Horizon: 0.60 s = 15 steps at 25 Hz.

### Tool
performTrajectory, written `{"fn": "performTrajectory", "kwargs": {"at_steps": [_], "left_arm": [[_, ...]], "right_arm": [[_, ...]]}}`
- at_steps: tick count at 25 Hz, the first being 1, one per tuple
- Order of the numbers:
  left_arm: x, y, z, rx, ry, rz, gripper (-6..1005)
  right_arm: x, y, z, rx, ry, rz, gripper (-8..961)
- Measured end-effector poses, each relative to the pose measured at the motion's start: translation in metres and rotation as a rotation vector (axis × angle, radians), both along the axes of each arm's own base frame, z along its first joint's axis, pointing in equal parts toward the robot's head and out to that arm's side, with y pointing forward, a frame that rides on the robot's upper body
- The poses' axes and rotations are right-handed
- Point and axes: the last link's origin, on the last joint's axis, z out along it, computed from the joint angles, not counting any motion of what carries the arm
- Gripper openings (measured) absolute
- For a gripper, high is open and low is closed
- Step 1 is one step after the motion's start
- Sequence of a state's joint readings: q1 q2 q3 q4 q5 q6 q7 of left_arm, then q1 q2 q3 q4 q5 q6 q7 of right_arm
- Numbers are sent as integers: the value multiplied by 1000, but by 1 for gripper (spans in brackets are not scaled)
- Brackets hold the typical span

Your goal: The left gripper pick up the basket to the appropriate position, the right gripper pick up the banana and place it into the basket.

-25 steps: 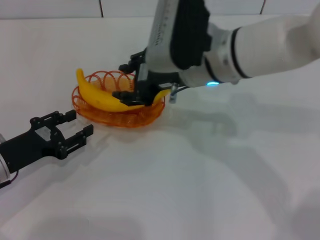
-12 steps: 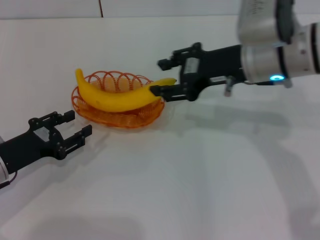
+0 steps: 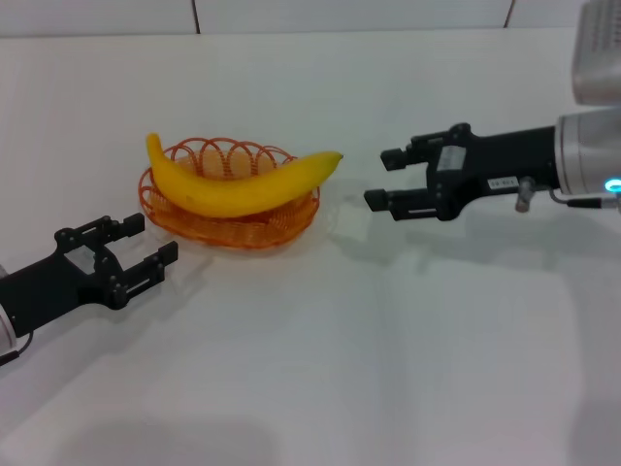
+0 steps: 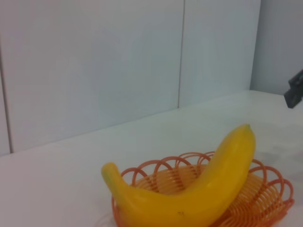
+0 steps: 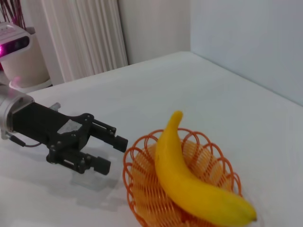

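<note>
The yellow banana point(image 3: 243, 184) lies across the orange wire basket point(image 3: 228, 231) on the white table, both ends overhanging the rim. My right gripper point(image 3: 380, 179) is open and empty, level with the banana's tip and a short way to its right. My left gripper point(image 3: 153, 239) is open and empty, on the table just in front and to the left of the basket, not touching it. The left wrist view shows the banana point(image 4: 199, 189) in the basket point(image 4: 267, 196). The right wrist view shows the banana point(image 5: 184, 175), the basket point(image 5: 142, 189) and the left gripper point(image 5: 112, 154) beyond.
The white table point(image 3: 320, 349) spreads around the basket. A wall point(image 3: 340, 15) runs along its far edge. A white device with a pink light point(image 5: 19, 52) stands beyond the left arm in the right wrist view.
My right gripper has let go of the banana and drawn back to the right. The banana now rests in the basket. The left arm has not moved.
</note>
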<state>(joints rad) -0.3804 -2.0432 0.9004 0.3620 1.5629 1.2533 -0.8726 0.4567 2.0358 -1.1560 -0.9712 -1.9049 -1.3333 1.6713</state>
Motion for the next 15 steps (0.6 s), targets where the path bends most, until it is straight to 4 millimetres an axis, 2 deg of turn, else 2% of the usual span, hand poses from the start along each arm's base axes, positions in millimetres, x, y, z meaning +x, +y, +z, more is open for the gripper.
{"fn": "performTrajectory", "kwargs": {"at_steps": [5, 15], "left_arm": [[-1, 0, 1, 5, 1, 0, 615], [-1, -1, 0, 2, 3, 0, 615]], "right_arm": [[18, -7, -3, -5, 15, -29, 630], [36, -12, -13, 4, 39, -73, 631]]}}
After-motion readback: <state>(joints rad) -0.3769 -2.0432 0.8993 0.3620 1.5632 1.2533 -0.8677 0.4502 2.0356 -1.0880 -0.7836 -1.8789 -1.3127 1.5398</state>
